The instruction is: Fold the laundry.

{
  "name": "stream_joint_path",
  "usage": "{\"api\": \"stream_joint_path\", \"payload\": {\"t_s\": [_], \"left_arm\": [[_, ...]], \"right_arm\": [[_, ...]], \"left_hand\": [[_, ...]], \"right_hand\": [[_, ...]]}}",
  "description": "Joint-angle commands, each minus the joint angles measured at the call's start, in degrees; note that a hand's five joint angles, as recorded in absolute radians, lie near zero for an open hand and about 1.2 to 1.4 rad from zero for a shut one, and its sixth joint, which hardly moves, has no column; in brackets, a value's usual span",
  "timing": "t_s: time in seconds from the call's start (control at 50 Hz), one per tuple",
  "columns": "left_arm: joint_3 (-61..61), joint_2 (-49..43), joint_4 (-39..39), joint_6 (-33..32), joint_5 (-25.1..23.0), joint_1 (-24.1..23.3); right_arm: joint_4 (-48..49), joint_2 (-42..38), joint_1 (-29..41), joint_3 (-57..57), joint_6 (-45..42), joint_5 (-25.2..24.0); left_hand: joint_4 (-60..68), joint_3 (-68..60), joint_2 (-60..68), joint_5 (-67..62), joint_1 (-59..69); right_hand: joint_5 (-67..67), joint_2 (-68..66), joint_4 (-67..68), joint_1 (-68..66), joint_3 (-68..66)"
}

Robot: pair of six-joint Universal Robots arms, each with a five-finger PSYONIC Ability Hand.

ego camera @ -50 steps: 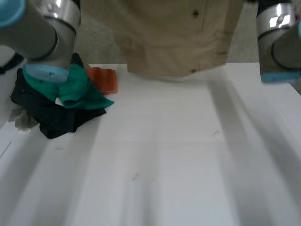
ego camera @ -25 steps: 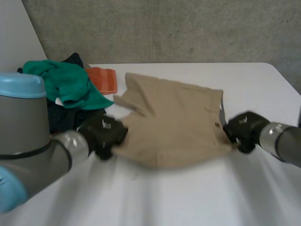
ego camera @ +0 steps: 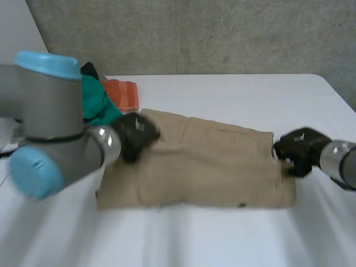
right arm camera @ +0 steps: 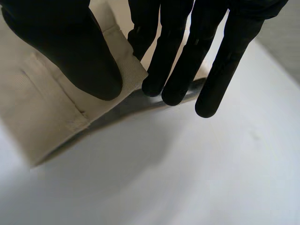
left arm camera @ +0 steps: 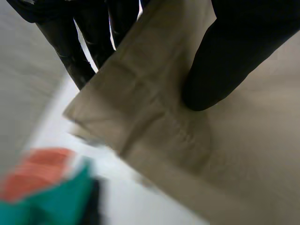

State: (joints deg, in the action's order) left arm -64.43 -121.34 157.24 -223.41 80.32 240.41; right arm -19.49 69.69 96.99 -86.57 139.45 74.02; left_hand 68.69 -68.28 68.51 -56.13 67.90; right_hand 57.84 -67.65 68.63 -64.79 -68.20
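Whereas a second ago the tan shorts (ego camera: 206, 167) hung in the air close to the head camera, and half a second ago were being swung down, they are now being laid out over the white counter (ego camera: 222, 239), stretched between the two hands. Just beyond the shorts' far left corner sits the waiting pile: a green cloth (ego camera: 97, 103) with an orange cloth (ego camera: 122, 93) beside it. At that same corner the left hand (ego camera: 136, 133) grips the shorts, its thumb (left arm camera: 225, 56) pressed on top and its fingers tucked behind the edge. At the shorts' right edge the right hand (ego camera: 297, 149) pinches a corner, thumb (right arm camera: 70, 42) over the fabric and straight fingers (right arm camera: 171, 61) beneath, so that the corner stands slightly off the counter. Judging by this, the laying-out is still going on and the first fold comes after it. That probably means carrying one end of the shorts over the other.
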Motion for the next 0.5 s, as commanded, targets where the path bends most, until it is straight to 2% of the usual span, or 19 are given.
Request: {"api": "stream_joint_path", "payload": {"t_s": [0.02,0.14,0.28,0.34,0.36,0.4,0.42,0.44,0.5], "left_arm": [[26.0,-18.5,6.6,2.3,0.4,-0.1],[43.7,-31.7,5.8,4.6,1.6,-1.3],[53.4,-39.9,8.5,5.4,3.6,-1.2],[54.8,-41.8,12.1,5.9,5.2,-1.0],[54.6,-42.0,14.2,6.3,6.2,-1.0],[53.7,-41.7,15.9,6.3,7.4,-1.3],[53.0,-41.4,16.9,6.7,8.0,-1.4],[51.1,-40.4,18.4,7.0,9.4,-1.9],[47.5,-37.8,21.3,8.1,11.0,-2.1]], "right_arm": [[11.9,-10.1,1.9,10.8,10.8,7.5],[19.1,-17.3,3.7,17.8,12.6,15.3],[26.5,-22.6,5.3,21.6,12.4,18.4],[31.3,-24.7,5.7,22.1,12.1,18.3],[33.9,-25.7,5.8,22.1,11.8,18.1],[35.7,-26.8,5.9,22.3,11.3,18.3],[36.7,-27.3,6.2,22.5,11.1,18.5],[38.1,-28.5,6.6,22.5,10.4,18.8],[39.0,-28.8,6.8,22.3,10.1,19.8]], "left_hand": [[11.3,-11.7,11.5,-13.9,12.1],[11.3,-11.7,11.5,-13.9,12.1],[11.3,-11.7,11.5,-13.9,12.1],[6.0,-6.4,6.2,-8.5,6.8],[-5.7,5.3,-5.5,3.2,-4.9],[-29.2,28.8,-29.1,26.7,-28.5],[-42.0,41.6,-41.8,39.5,-41.2],[-58.7,58.3,-58.5,56.1,-57.9],[-58.7,58.3,-58.5,56.1,-57.9]], "right_hand": [[12.2,-12.3,11.4,-15.2,-11.8],[12.2,-12.3,11.4,-15.2,-11.8],[12.2,-12.3,11.4,-15.2,-11.8],[12.2,-12.3,11.4,-15.2,-11.8],[-1.2,1.0,-2.0,-1.9,1.5],[-45.2,45.0,-46.0,42.1,45.5],[-57.8,57.7,-58.6,54.8,58.2],[-57.8,57.7,-58.6,54.8,58.2],[-57.8,57.7,-58.6,54.8,58.2]]}}
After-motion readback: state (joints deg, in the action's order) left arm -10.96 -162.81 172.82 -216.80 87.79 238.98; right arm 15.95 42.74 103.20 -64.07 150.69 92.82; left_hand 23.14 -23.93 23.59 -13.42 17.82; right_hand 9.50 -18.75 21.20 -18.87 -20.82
